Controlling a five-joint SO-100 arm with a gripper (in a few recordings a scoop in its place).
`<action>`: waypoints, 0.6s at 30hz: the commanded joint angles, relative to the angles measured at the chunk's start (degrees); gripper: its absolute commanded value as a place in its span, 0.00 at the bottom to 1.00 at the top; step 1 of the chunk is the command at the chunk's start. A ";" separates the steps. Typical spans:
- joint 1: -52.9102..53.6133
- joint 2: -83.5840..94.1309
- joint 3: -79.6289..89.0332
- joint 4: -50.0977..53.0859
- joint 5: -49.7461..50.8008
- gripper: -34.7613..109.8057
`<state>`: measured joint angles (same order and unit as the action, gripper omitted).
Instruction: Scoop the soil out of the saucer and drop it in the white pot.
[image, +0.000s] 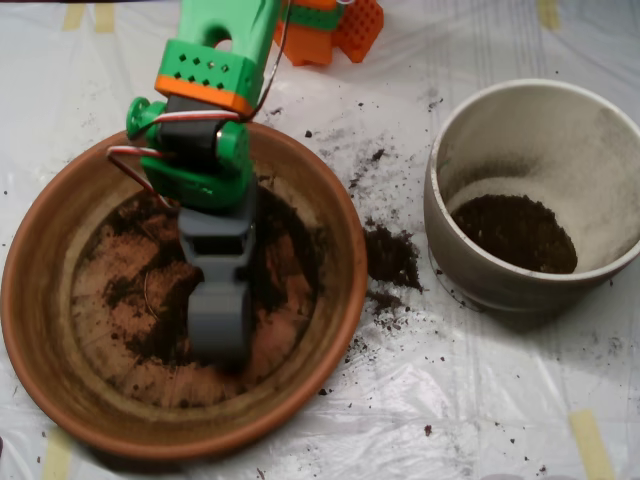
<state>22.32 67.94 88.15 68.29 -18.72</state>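
The terracotta saucer (40, 300) fills the left half of the overhead view, its bottom smeared with thin dark soil (140, 300). My grey scoop (218, 320) hangs from the green arm, pointing down into the middle of the saucer, its tip at the soil-stained bottom. The shells look closed together from above. The white pot (470, 130) stands to the right, with a patch of soil (515, 232) lying at its bottom.
Spilled soil (390, 255) lies on the white plastic sheet between saucer and pot, with crumbs scattered around. Orange and green arm parts (330, 30) sit at the top edge. Tape strips (590, 440) hold the sheet.
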 joint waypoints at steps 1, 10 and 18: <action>-1.05 1.41 -4.66 0.44 -0.79 0.59; 0.97 4.13 3.08 -2.64 -2.81 0.42; 3.25 11.87 13.45 -7.73 -5.54 0.36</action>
<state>23.38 75.32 96.86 60.91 -22.94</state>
